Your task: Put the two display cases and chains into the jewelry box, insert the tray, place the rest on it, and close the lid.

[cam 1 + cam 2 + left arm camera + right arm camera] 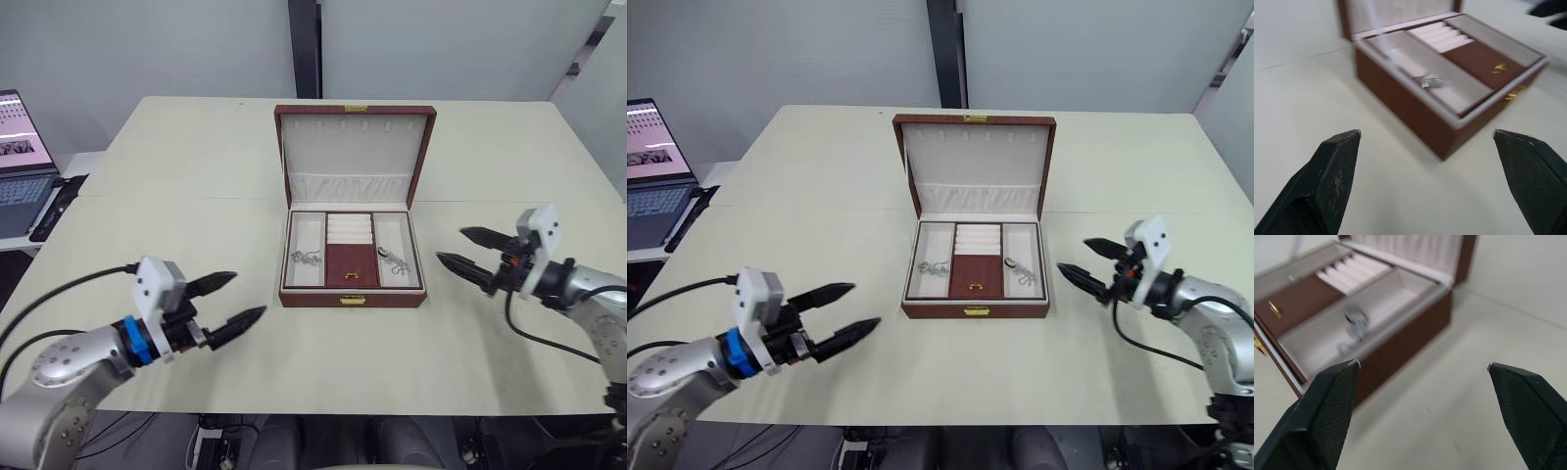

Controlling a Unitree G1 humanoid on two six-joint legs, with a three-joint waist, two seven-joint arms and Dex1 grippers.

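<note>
The jewelry box [353, 294] stands at the middle of the table with its lid [355, 147] raised upright at the back. The tray [350, 264] sits inside, brown flap at the front and ring cushion behind it. One silvery piece [305, 258] lies in the tray's left compartment and another [394, 258] in the right one. The display cases and chains are hidden. My left gripper [250, 294] hovers open, with nothing in it, left of the box's front. My right gripper [451, 245] is open and holds nothing, right of the box.
An open laptop [20, 162] sits on a side desk at the far left. A dark pillar [305, 49] rises behind the cream table [176, 186]. Bare tabletop lies all around the box.
</note>
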